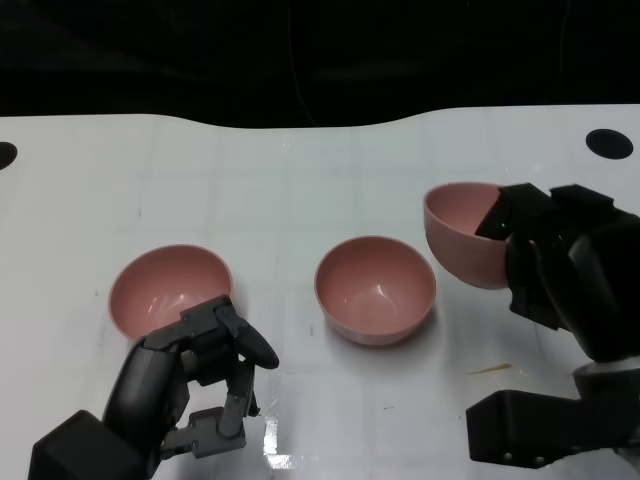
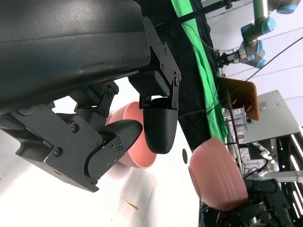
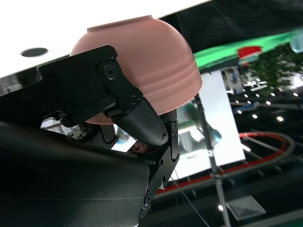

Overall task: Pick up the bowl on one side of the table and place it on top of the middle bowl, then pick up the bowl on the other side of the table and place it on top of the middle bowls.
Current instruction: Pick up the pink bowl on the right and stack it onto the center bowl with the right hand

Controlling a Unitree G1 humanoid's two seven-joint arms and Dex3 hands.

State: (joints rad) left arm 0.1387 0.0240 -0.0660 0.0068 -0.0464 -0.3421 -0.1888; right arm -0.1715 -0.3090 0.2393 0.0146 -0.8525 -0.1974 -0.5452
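Three pink bowls show in the head view. The middle bowl (image 1: pixel 376 288) sits upright on the white table (image 1: pixel 300 170). The left bowl (image 1: pixel 168 287) rests on the table just beyond my left hand (image 1: pixel 195 380), whose fingers are curled with nothing in them. My right hand (image 1: pixel 560 265) holds the right bowl (image 1: pixel 462 233) lifted and tilted, its rim pinched, to the right of the middle bowl. The right wrist view has the held bowl (image 3: pixel 142 66) against my fingers (image 3: pixel 142 120). In the left wrist view, the held bowl (image 2: pixel 215 175) hangs in the air past the middle bowl (image 2: pixel 135 142).
Black round holes mark the table at the far right (image 1: pixel 609 143) and the far left edge (image 1: pixel 5 155). A small brown stain (image 1: pixel 490 369) lies near the front right. Beyond the table's far edge is darkness; a green cloth (image 2: pixel 199 56) and another robot arm (image 2: pixel 255 33) stand off the table.
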